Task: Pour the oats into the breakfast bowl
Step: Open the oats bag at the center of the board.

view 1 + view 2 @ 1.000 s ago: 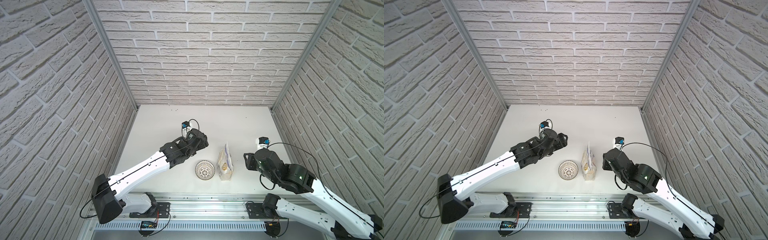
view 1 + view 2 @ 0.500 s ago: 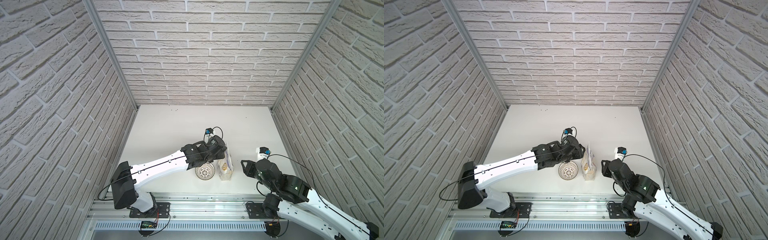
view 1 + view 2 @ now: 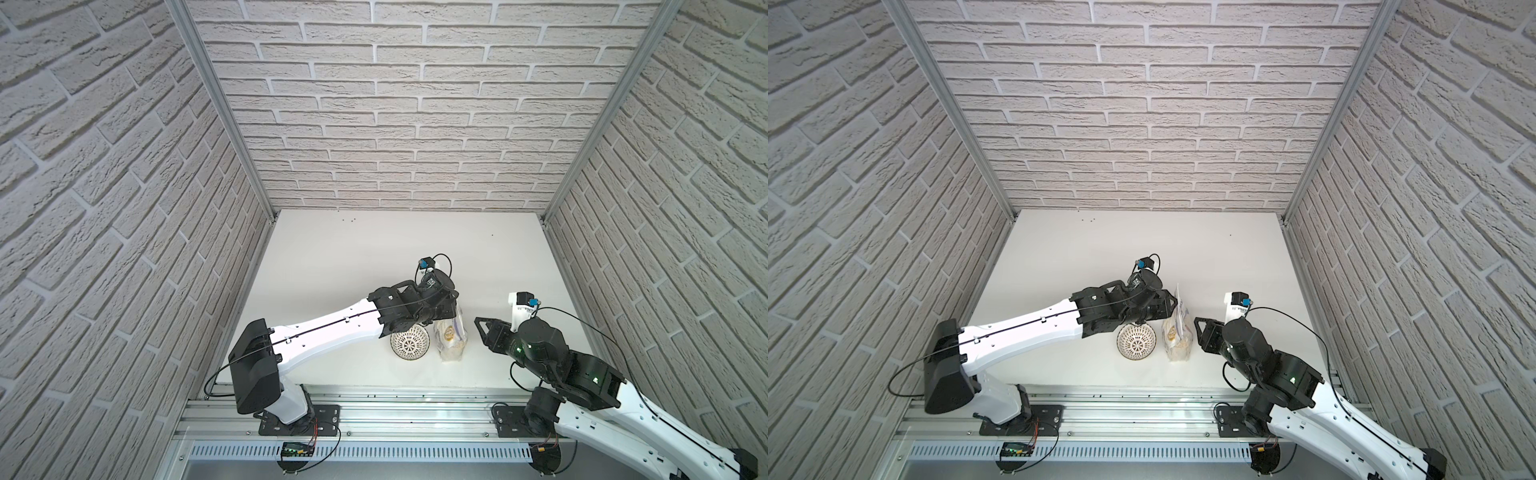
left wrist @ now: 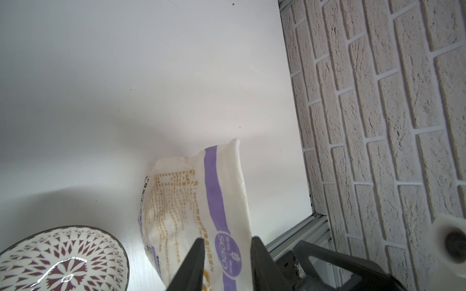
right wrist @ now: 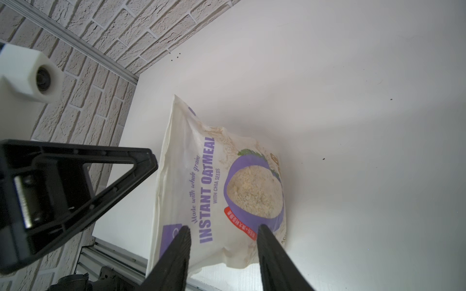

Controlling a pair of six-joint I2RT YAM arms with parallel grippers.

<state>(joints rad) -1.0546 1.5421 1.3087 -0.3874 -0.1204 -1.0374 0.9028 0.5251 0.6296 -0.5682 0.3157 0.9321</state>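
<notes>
Set astride the top seam of the pouch [image 4: 191, 201], the left pincer [image 4: 227, 239] is seen with jaws narrowly parted, one on each side of the film; whether the film is already nipped cannot be told. The bowl [image 3: 409, 343] is found near the front edge of the bench [image 3: 353, 257], a little right of its middle, empty, its far rim overhung by the left arm [image 3: 332, 328]. Just right of it, across a thin gap, the pouch is stood on its base, the oats [image 3: 451, 351] settled low inside. Its seam is run front to back, so its broad faces are turned to the left and right edges; whether it is taller than long cannot be told. Farther right, the right pincer [image 5: 224, 228] is held near the printed face but apart from it, jaws wide and empty.

A pinch and lift by the left arm, much the nearer, is judged to come next. It turns on the seam lying along the gap between the jaws, just below the tips, so that closing is made across the thin film. For the pour, a tip toward the left edge would be needed, the bowl being on that side.
</notes>
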